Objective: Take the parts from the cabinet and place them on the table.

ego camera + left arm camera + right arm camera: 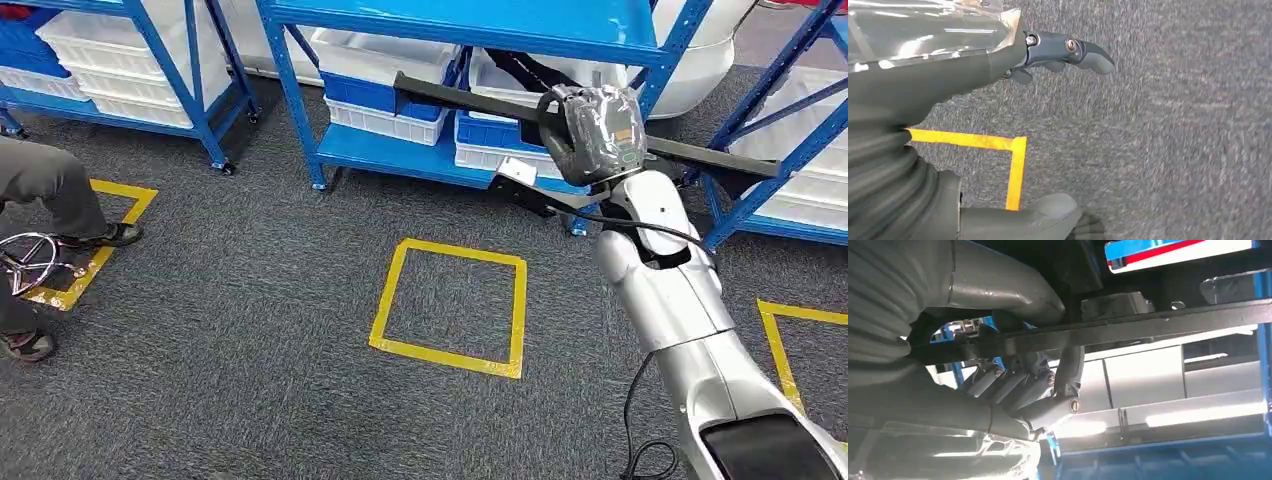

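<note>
The right hand [590,135] grips a long black bar [460,97], fingers [1020,390] wrapped around it, holding it level in front of the blue rack [480,25]. The left hand [998,65] hangs over grey carpet [1173,140], fingers apart, holding nothing.

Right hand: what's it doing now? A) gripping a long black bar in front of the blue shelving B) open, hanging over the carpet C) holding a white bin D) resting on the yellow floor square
A: the right hand grips the long black bar, its fingers wrapped around it, in front of the blue shelving.
</note>
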You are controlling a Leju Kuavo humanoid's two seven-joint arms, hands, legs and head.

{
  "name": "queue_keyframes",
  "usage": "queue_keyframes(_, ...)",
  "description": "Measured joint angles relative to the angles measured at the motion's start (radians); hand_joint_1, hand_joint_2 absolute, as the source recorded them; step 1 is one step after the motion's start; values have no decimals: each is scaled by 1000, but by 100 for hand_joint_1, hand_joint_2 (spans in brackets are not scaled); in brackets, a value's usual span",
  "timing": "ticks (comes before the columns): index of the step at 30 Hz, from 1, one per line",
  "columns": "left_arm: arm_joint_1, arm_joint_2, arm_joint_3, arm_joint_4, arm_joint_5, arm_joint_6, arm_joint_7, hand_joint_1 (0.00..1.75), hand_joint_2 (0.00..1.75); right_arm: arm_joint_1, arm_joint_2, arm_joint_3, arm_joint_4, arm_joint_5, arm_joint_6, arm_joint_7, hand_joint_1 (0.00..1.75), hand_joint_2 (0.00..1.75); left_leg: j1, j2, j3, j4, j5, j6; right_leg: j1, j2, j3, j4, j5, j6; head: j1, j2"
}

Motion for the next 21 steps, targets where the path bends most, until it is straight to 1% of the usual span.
queue_keyframes(1,1,0,0,0,-6,-1,3,0,175,6,-5,-6,-3,0,0,1,166,175,-1,-3,-1,-2,12,-5,3,0,-18,10,4,-15,-3,0)
queue_keyframes(2,1,-1,0,0,-13,-4,9,0,175,11,-7,-11,-5,0,0,2,166,175,-1,-5,-5,-2,24,-7,3,1,-33,12,6,-18,-4,0)
queue_keyframes(3,1,-1,0,0,-15,-7,14,0,175,17,-9,-14,-8,0,0,3,166,175,-2,-6,-8,-6,34,-11,5,0,-32,20,13,-28,-5,0)
queue_keyframes(4,1,2,0,0,-17,-9,18,0,175,24,-9,-18,-11,2,0,3,166,175,-1,-7,-19,-5,38,-17,-5,-4,-52,18,25,-46,-5,0)
queue_keyframes(5,-1,2,0,0,-17,-9,21,0,175,27,-11,-21,-14,6,0,3,166,175,4,-5,-28,9,-2,-21,-11,-7,-51,19,35,-62,-6,0)
queue_keyframes(6,-1,2,0,0,-16,-9,23,0,175,29,-11,-22,-16,9,0,3,166,175,4,-5,-40,59,-76,-23,-8,-6,-68,20,50,-85,-8,0)
queue_keyframes(7,-1,2,0,0,-14,-9,22,0,175,28,-10,-23,-19,14,2,3,166,175,5,-6,-53,125,-137,-26,-4,-6,-83,20,62,-95,-10,0)
queue_keyframes(8,-2,2,0,0,-13,-9,20,0,175,27,-7,-23,-21,18,4,2,166,175,5,-6,-67,206,-193,-29,0,-5,-100,20,76,-98,-9,0)
queue_keyframes(9,-3,2,0,0,-12,-9,18,0,175,27,-4,-23,-21,19,9,2,166,175,5,-6,-75,274,-222,-29,3,-4,-116,21,89,-99,-8,0)
queue_keyframes(10,-3,2,1,0,-11,-9,16,0,175,28,-2,-23,-21,21,12,2,166,175,5,-6,-72,321,-214,-27,7,-2,-135,21,105,-99,-9,0)
queue_keyframes(11,-3,1,1,0,-11,-9,14,0,175,28,-1,-23,-21,23,13,2,166,175,5,-6,-52,322,-181,-23,10,-2,-151,21,118,-99,-8,0)
queue_keyframes(12,-3,1,1,0,-11,-9,14,0,175,27,0,-23,-21,23,13,2,166,175,5,-6,-18,294,-142,-17,13,-2,-168,21,131,-98,-9,0)
queue_keyframes(13,-4,1,1,0,-11,-8,13,0,175,27,0,-23,-21,24,13,2,166,175,3,-7,38,233,-113,-7,17,-2,-183,20,145,-96,-9,0)
queue_keyframes(14,-6,1,1,-1,-11,-8,12,0,175,25,0,-24,-24,24,13,2,166,175,-1,-11,107,152,-121,6,18,-1,-193,21,157,-94,-9,0)
queue_keyframes(15,-8,3,2,-4,-11,-8,12,0,175,25,2,-27,-28,25,13,2,166,175,-8,-12,178,48,-181,19,21,-2,-198,21,165,-88,-8,0)
queue_keyframes(16,-9,3,3,-6,-11,-6,9,0,175,20,1,-29,-28,25,14,2,166,175,-10,-12,209,-16,-200,12,18,-7,-200,20,176,-83,-5,0)
queue_keyframes(17,-10,2,4,-6,-11,-6,9,0,175,13,3,-29,-29,25,15,2,166,175,-19,-12,196,-9,-188,15,12,-9,-201,8,194,-74,-7,0)
queue_keyframes(18,-10,2,4,-6,-11,-3,9,0,175,13,5,-29,-29,26,15,2,166,175,-25,-12,192,-14,-177,24,7,-9,-201,-2,210,-66,-13,0)
queue_keyframes(19,-8,3,4,-5,-11,-3,9,0,175,15,5,-29,-28,27,15,2,166,175,-26,-10,184,-28,-157,29,10,-8,-202,-15,228,-58,-10,0)
queue_keyframes(20,-7,-1,4,-4,-11,-3,9,0,175,16,3,-29,-27,28,16,2,166,175,-12,2,175,-44,-130,30,13,-5,-212,-6,211,-60,-11,0)
queue_keyframes(21,-7,0,4,-4,-10,-3,9,0,175,14,2,-29,-27,29,18,1,166,175,-15,1,165,-52,-111,36,17,-2,-227,19,155,-70,-7,0)
